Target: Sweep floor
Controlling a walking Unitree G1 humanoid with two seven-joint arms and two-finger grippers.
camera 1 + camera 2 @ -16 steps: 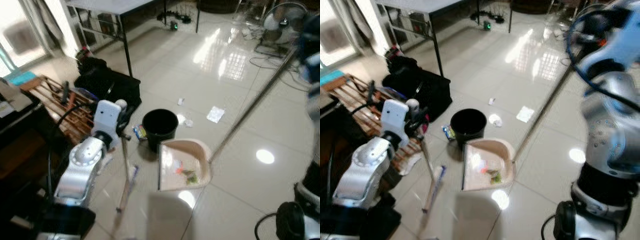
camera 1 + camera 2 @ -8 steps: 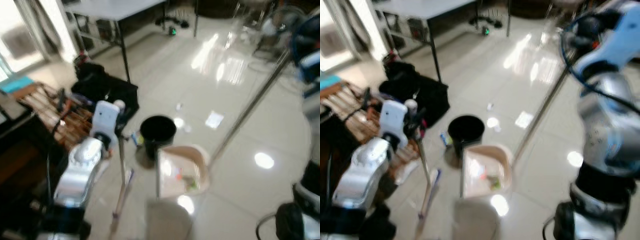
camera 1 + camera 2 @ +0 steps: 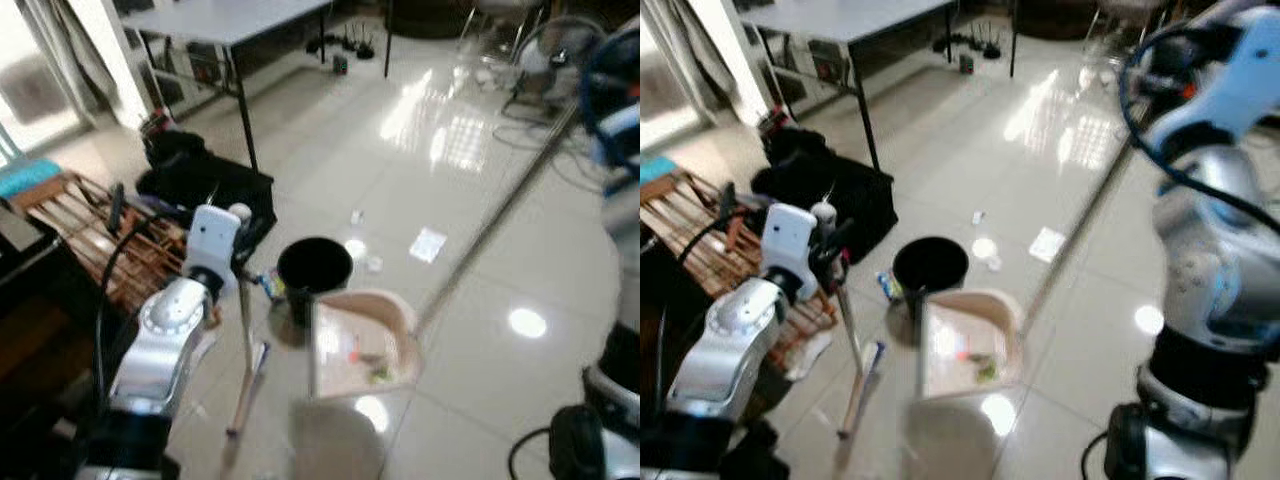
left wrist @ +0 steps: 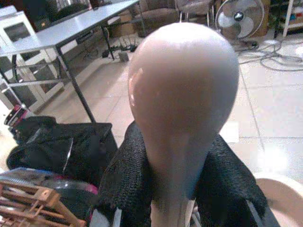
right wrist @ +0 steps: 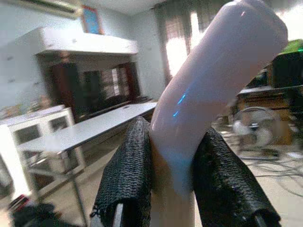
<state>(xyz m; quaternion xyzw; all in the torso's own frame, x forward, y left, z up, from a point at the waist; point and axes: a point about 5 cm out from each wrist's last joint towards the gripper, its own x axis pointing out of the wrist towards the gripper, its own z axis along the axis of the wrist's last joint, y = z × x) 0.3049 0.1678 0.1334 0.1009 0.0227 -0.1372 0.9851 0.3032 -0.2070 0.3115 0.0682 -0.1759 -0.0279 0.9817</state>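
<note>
Broom (image 3: pixel 245 350) bristles blurred; dustpan (image 3: pixel 362 335) debris indistinct

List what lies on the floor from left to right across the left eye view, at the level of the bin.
Wooden rack → broom → black bin → dustpan → its long handle.

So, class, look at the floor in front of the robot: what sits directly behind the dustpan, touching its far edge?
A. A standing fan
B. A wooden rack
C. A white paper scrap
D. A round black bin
D: the round black bin stands right at the far edge of the beige dustpan, while the fan, paper scrap and rack lie well away from it.
</note>
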